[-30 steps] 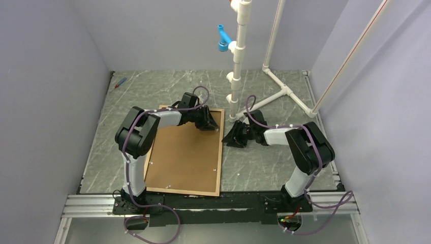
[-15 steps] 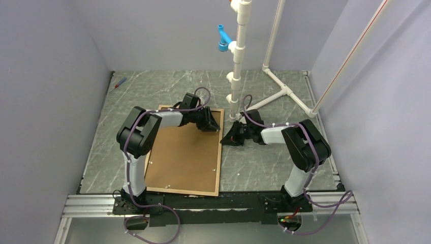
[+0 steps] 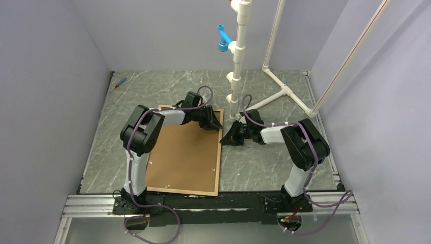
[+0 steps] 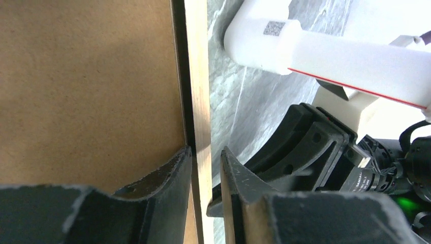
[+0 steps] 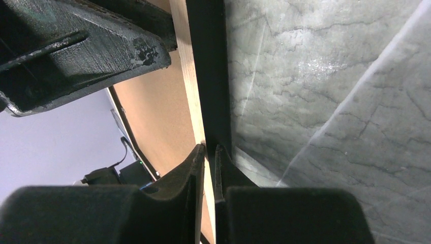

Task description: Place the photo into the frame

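Note:
The frame lies flat on the table with the plain brown backing board filling it. The photo is not in view. My left gripper is at the frame's far right corner. In the left wrist view its jaws straddle the light wood rail, with a small gap on the outer side. My right gripper reaches in from the right just below it. In the right wrist view its jaws are pinched on the rail.
A white PVC pipe stand with a blue fitting rises just behind both grippers. Its base pipes spread over the far right of the table. A small red-and-blue pen lies at the far left. Walls enclose three sides.
My left gripper has slid right to the frame's right rail. My right gripper has moved left onto that rail. The frame's near end has shifted slightly left.

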`<state>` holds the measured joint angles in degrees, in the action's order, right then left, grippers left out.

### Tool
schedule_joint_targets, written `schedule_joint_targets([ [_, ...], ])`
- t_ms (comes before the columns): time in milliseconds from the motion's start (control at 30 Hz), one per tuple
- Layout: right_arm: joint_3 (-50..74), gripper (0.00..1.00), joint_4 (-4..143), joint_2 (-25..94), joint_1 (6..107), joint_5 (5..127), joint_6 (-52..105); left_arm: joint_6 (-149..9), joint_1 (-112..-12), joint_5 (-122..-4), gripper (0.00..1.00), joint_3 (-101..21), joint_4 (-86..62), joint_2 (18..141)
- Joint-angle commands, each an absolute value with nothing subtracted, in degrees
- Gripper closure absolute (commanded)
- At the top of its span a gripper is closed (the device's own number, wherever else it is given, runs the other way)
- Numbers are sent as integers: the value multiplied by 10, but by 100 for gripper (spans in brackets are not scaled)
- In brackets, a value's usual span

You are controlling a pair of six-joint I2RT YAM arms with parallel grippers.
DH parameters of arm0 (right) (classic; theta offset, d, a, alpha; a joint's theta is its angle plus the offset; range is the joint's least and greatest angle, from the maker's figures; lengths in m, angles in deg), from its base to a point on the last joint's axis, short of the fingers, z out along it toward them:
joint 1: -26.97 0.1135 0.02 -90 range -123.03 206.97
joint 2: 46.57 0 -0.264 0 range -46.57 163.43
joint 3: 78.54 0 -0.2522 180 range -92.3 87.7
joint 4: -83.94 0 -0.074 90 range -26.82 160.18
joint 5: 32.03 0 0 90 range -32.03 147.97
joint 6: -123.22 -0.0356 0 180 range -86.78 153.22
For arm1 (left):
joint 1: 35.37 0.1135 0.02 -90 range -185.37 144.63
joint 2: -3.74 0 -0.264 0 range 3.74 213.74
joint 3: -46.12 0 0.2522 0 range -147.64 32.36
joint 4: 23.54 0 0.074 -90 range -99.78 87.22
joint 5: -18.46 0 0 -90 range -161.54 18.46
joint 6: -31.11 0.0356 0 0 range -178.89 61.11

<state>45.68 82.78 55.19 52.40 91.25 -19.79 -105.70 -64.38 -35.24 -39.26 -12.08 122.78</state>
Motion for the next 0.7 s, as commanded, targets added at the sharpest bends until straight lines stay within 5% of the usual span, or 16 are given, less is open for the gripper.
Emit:
schedule_joint_targets([
  [0, 453, 100, 828, 583, 538, 883, -190, -1042, -670, -328, 69, -404, -156, 1243],
  [267, 454, 100, 823, 578, 538, 879, -188, -1015, -670, -361, 65, -404, -115, 1223],
  [533, 455, 100, 803, 558, 539, 865, -179, -1030, -631, -381, 33, -400, -111, 1144],
  [667, 457, 100, 802, 553, 541, 867, -180, -1045, -595, -366, 26, -361, -121, 1093],
])
